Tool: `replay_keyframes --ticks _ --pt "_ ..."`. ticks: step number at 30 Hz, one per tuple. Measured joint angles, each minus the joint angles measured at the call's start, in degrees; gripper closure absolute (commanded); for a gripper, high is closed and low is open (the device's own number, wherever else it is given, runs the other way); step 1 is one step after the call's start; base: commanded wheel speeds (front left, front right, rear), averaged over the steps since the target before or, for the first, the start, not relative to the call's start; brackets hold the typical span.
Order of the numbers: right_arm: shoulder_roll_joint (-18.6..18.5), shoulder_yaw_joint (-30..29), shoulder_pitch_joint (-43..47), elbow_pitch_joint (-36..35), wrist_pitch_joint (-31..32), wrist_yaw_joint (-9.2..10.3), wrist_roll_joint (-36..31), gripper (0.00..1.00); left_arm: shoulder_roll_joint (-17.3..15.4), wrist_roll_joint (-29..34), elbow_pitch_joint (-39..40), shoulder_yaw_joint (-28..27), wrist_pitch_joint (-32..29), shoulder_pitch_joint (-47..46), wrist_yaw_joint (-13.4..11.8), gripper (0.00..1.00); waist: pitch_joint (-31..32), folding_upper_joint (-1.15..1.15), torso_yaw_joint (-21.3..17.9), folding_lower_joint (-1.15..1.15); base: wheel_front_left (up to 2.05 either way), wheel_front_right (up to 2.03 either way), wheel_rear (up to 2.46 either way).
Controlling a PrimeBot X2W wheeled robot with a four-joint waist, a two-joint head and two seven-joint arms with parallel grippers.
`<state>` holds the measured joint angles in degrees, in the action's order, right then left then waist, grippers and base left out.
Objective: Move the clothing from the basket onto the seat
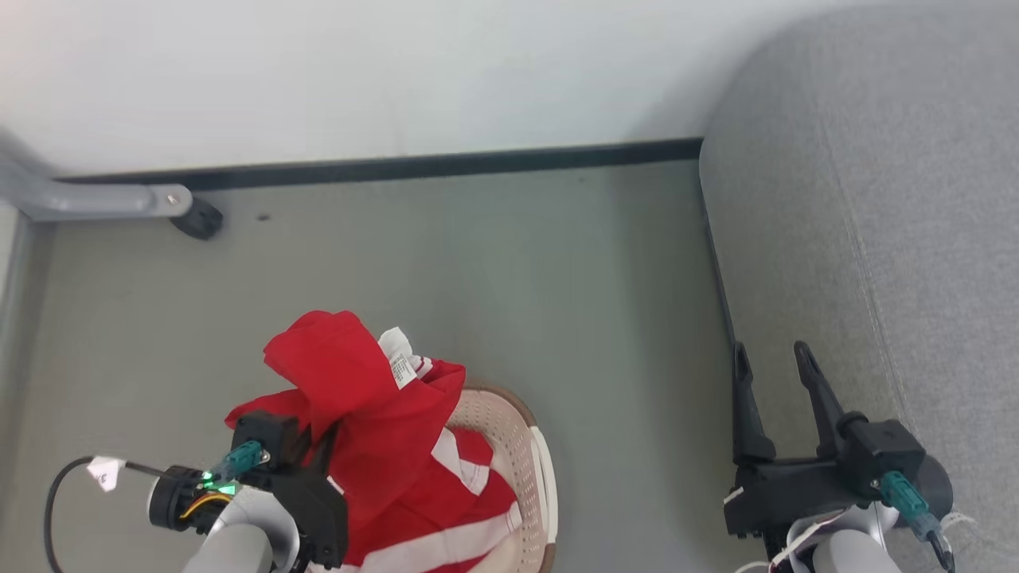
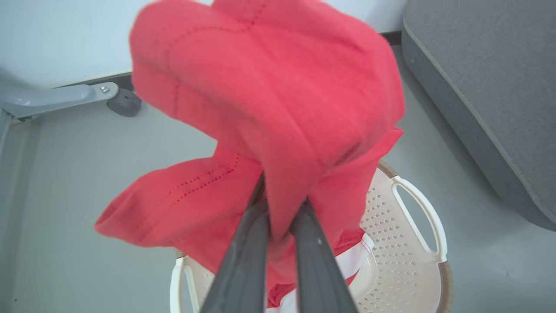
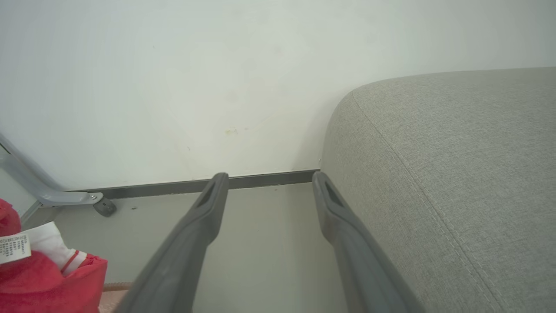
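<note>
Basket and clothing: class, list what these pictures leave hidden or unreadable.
Basket inside: head view, clothing covers it.
Basket near side: head view, cut by bottom edge.
Tag print: head view, too small.
Left gripper tips: left wrist view, buried in clothing.

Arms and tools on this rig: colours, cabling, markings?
Both tools, left tool and right tool, have two long, dark grey tapered fingers on black blocky bases. Forearms are pale grey. Each wrist carries a teal connector. Left wrist shows a green light, orange wires, and a looped black cable with a white tag.
</note>
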<state>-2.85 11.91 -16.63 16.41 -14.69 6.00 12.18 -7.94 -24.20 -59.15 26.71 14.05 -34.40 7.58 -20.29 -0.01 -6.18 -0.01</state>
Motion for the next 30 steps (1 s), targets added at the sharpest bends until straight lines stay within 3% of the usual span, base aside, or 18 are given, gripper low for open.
replay_keyframes --ticks 19,30 --pt "0.0 -0.1 10.2 4.9 0.0 -4.65 2.0 0.00 -1.4 -1.6 18.6 -4.3 0.2 14.1 0.0 1.00 16.2 0.00 4.0 -0.01 0.00 0.00 0.00" --pt "0.1 2.3 12.3 4.6 0.0 -8.59 1.6 0.00 -2.0 0.1 32.5 -6.8 0.3 18.7 -0.1 1.00 21.3 0.00 5.8 0.00 0.00 0.00 0.00"
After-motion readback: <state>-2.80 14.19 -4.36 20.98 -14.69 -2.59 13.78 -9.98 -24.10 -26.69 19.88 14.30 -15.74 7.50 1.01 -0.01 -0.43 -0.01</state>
